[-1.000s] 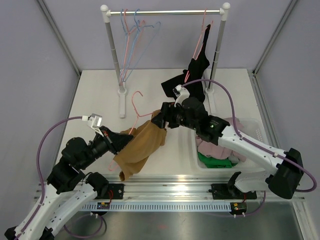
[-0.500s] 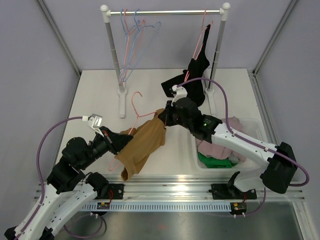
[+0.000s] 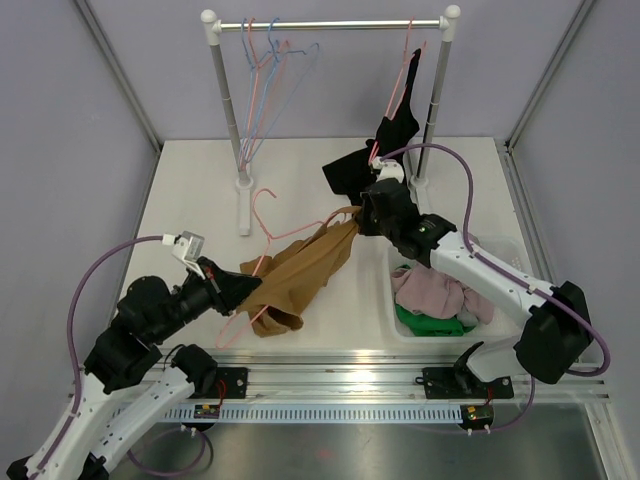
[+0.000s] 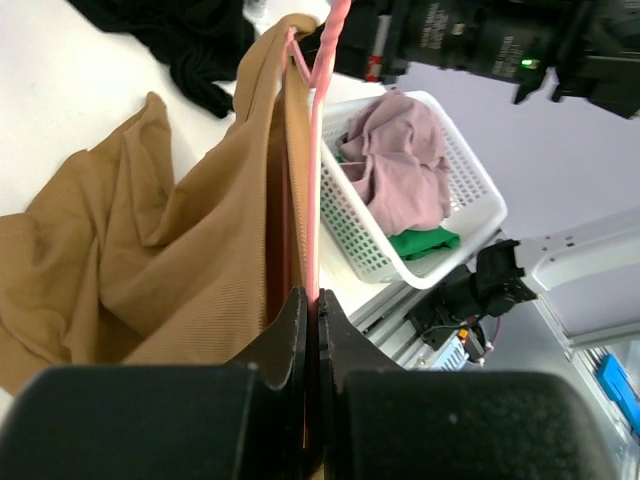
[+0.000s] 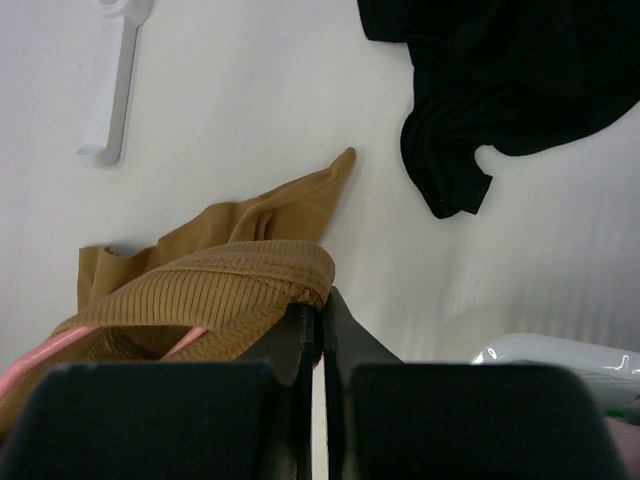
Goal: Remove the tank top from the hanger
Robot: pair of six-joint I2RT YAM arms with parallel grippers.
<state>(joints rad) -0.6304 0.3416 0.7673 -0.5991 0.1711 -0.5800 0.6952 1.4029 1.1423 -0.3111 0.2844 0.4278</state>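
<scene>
The brown ribbed tank top [image 3: 300,275] hangs stretched between my two grippers above the table's middle. It is still threaded on the pink wire hanger [image 3: 263,212], whose hook points toward the back. My left gripper [image 3: 243,288] is shut on the hanger's wire [image 4: 315,150] partway along one arm. In the left wrist view the tank top [image 4: 200,230] drapes to the left of my left gripper [image 4: 312,300]. My right gripper [image 3: 355,215] is shut on the tank top's ribbed strap [image 5: 220,285], pinched at the tips of the right gripper [image 5: 320,305]. A bit of pink hanger [image 5: 40,365] shows under the strap.
A clothes rack [image 3: 330,23] at the back carries several empty hangers [image 3: 265,70] and a black garment [image 3: 395,135] on a pink hanger, its hem lying on the table [image 5: 500,80]. A white basket [image 3: 510,262] with pink and green clothes stands right of the tank top.
My right gripper has shut on the tank top's strap and pulled it back and right, so the cloth is now drawn taut. The left gripper still holds the hanger, which has shifted slightly.
</scene>
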